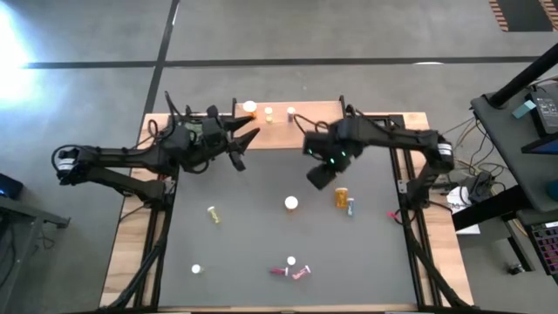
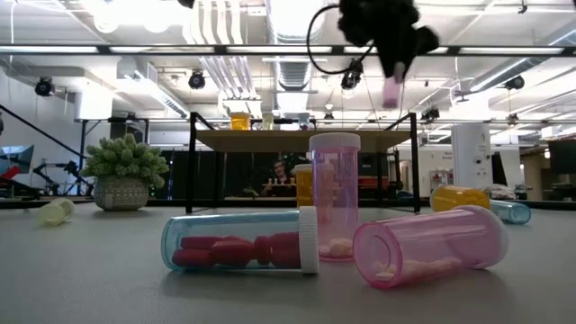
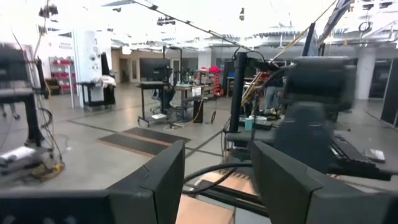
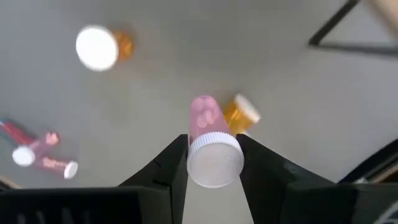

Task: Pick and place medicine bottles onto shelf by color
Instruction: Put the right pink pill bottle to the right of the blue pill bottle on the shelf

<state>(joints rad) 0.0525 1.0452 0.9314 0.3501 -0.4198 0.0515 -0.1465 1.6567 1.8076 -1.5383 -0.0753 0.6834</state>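
My right gripper (image 4: 213,149) is shut on a pink bottle (image 4: 204,118) with a white cap, high above the table's middle; the low view shows the bottle (image 2: 391,90) hanging under the gripper (image 2: 387,45). My left gripper (image 1: 242,142) is open and empty near the far left of the table, close to the shelf. The shelf (image 1: 318,112), a light-wood board on black legs, stands at the far edge with three bottles on it (image 1: 268,112). On the table stand or lie an orange bottle (image 1: 342,197), a white-capped upright bottle (image 1: 291,203) and a yellowish bottle (image 1: 214,214). My right gripper pinches the pink bottle's white cap (image 4: 198,163) between its two fingers. The fingers come from above, pointing down. The bottle hangs below them, cap up and slightly tilted, lifted well clear of the table.
Pink and red-filled bottles (image 1: 292,270) lie near the front edge; they fill the low view's foreground (image 2: 333,193). A small white-capped bottle (image 1: 196,269) stands at the front left. A green plant (image 2: 124,171) sits beyond the table's left. A bare grey surface lies between the bottles.
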